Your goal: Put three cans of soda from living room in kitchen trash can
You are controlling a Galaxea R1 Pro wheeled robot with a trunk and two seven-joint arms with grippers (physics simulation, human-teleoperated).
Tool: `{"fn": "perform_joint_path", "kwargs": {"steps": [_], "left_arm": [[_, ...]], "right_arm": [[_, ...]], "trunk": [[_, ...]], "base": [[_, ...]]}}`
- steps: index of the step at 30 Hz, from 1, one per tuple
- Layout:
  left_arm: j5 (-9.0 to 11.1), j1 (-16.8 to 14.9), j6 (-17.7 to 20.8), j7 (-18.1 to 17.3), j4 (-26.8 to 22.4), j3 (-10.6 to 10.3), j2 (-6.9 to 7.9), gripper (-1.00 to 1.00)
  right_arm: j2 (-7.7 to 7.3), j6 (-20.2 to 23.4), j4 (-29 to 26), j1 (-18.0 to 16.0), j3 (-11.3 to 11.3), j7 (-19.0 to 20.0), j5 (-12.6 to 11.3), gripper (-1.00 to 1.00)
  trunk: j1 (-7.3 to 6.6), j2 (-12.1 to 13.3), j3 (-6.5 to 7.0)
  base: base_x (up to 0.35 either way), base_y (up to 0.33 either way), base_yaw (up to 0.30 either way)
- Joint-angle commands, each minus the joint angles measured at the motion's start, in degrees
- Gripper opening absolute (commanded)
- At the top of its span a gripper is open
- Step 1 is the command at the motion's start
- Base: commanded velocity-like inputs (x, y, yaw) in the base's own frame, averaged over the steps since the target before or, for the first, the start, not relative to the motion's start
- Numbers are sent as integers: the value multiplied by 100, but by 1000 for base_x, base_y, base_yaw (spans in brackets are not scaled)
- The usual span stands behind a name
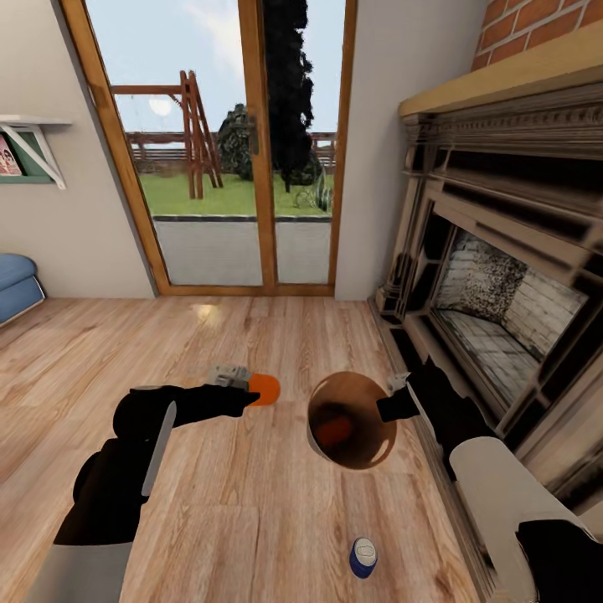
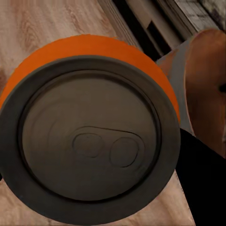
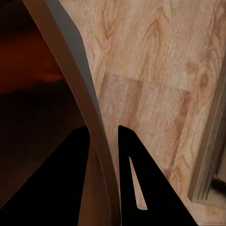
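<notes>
the left hand (image 1: 248, 387) pinches an orange soda can (image 1: 265, 389) lying sideways, just left of the trash can (image 1: 352, 421), whose rim the right hand (image 1: 394, 404) clamps. its mouth tilts upward; another orange can (image 1: 335, 430) lies inside. a blue can (image 1: 363, 557) stands on the floor (image 1: 234, 519).
</notes>
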Motion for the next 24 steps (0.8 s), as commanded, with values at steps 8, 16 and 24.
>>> {"fn": "perform_joint_path", "kwargs": {"steps": [8, 16, 24], "left_arm": [[-27, 0, 0, -1103, -239, -26, 8, -100], [4, -5, 0, -2060, -277, -61, 37, -100], [5, -25, 0, -2577, -282, -66, 52, -100]], "right_arm": [[37, 13, 250, -89, 9, -29, -105, -100], [43, 13, 358, -98, 22, -46, -99, -100], [52, 13, 402, -98, 35, -52, -95, -100]], "trunk": [[0, 0, 1], [0, 0, 1], [0, 0, 1]], "base": [[0, 0, 0], [0, 0, 0], [0, 0, 0]]}}
